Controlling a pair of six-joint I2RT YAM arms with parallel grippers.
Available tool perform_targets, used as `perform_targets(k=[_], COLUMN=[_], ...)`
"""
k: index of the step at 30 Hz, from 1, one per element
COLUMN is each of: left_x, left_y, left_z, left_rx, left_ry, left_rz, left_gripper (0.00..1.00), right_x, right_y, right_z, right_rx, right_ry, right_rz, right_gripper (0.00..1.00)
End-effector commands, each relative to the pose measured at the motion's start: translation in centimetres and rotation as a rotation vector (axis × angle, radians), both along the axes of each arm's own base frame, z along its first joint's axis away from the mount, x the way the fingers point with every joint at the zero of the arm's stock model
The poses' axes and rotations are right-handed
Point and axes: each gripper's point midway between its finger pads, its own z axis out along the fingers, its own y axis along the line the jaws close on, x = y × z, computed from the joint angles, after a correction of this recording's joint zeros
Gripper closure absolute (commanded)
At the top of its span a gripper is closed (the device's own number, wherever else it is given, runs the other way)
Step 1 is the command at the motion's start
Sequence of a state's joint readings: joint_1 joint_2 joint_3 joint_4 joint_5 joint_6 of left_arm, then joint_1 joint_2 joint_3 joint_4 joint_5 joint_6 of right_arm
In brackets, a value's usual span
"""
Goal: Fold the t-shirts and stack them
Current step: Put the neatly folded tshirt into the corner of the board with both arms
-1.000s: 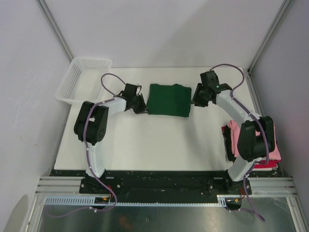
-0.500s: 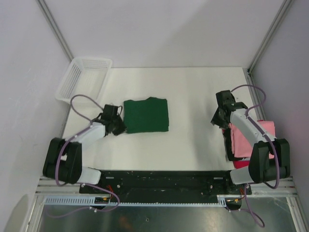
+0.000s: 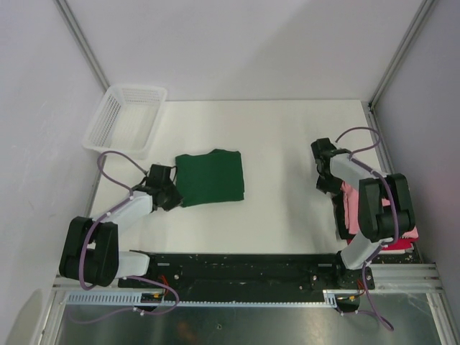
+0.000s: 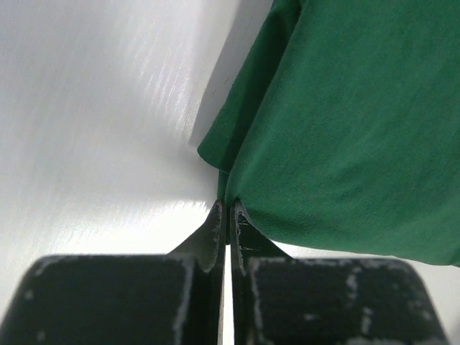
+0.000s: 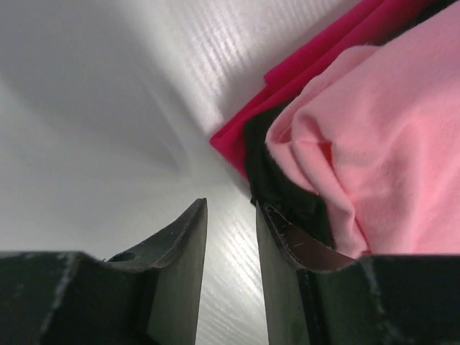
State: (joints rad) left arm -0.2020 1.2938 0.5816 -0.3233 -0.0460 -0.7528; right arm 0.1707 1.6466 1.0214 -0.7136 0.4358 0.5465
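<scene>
Green t-shirt [image 3: 209, 178] folded, edge clamped in left gripper [image 4: 224, 205], well apart from pink/red stack [image 5: 374, 129]. Right gripper [image 5: 230, 208] jaws apart beside stack. Likely transfer step; next: release on table.

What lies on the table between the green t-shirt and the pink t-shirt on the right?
Bare table, as the top view shows, from the green t-shirt up to the open right gripper beside the pink t-shirt.

Bright even overhead light, soft shadows, streaky glare, blurry wrist close-ups.
</scene>
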Motion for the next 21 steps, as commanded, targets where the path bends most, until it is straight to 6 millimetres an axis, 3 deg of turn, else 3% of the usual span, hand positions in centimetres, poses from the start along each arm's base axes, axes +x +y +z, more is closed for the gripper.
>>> perform_targets(k=[1,11,17,21], left_x=[0.6,2.5,2.6,2.3], left_y=[1.2,2.6,3.1,3.5], left_z=[0.7,2.5,2.7,2.7], left_rx=[0.028,0.051,0.055,0.060], left_ry=[-0.032,-0.040,-0.041,-0.039], left_rz=[0.049,0.082,0.085,0.090], left_gripper=[1.00,1.00,1.00,1.00], right_x=[2.7,4.2,3.4,3.2], right_y=[-1.9,-2.2,-2.8,-3.2], right_z=[1.7,0.0,-1.5,-1.5], right_rx=[-0.130,-0.169,-0.201,-0.222], right_ry=[-0.071,-0.026,0.036,0.042], right_rz=[-0.025,-0.004,-0.014,-0.024], right_gripper=[0.62,0.62,0.64,0.73])
